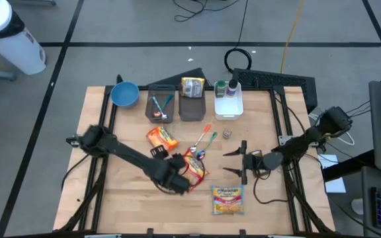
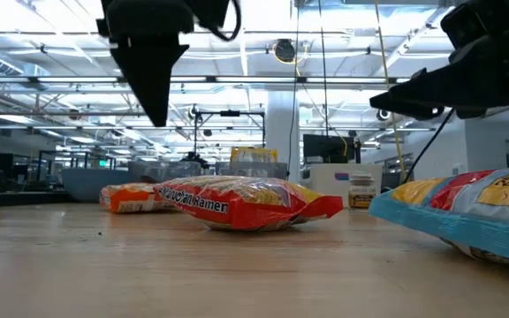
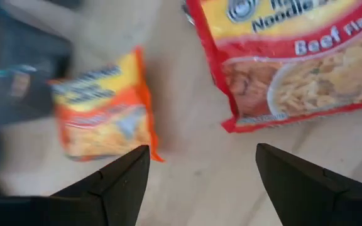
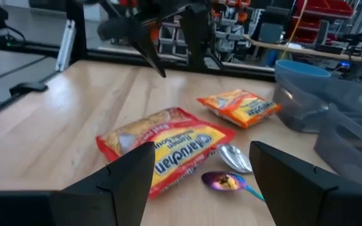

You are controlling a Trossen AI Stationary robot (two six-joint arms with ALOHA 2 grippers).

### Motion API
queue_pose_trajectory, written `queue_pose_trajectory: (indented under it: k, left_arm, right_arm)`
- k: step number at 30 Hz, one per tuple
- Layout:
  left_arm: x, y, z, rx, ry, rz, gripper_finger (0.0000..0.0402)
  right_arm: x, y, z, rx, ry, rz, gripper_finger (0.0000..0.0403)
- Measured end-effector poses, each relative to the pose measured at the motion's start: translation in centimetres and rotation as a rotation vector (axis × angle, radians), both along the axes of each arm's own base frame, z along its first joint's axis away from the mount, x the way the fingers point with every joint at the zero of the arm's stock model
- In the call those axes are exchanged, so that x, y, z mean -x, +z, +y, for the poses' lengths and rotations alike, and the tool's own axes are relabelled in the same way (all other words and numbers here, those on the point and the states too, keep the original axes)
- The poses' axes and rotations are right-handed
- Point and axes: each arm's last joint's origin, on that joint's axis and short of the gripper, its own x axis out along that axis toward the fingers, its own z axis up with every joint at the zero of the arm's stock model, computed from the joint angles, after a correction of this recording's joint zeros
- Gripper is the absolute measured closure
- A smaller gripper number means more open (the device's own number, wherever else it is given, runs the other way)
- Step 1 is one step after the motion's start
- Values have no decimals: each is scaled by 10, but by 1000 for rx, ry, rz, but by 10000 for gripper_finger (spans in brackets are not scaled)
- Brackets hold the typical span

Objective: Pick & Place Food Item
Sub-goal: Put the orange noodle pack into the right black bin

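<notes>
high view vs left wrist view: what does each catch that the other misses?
Only the high view: the whole blue bowl, all three bins at the far edge, blue-edged noodle pack, spoons, and the right hand, open.

Only the left wrist view: "Beef" printed on the red ramen pack.

Both: that ramen pack, the orange snack pack, and the left hand, open.

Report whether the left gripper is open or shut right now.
Open. The left gripper shows two fingers spread apart with bare table between them, above the red ramen packet, holding nothing.
</notes>
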Motion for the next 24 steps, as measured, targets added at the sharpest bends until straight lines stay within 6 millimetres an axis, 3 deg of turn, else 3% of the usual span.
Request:
queue_pose_trajectory:
  k: [8,24]
  left_arm:
    - [-3,-29,-16,-135,-23,100,101]
    - [17,-78,-2,-247,-22,195,101]
  right_arm:
    - [0,-1,0,-9,2,6,149]
    - [1,-2,2,-26,13,22,149]
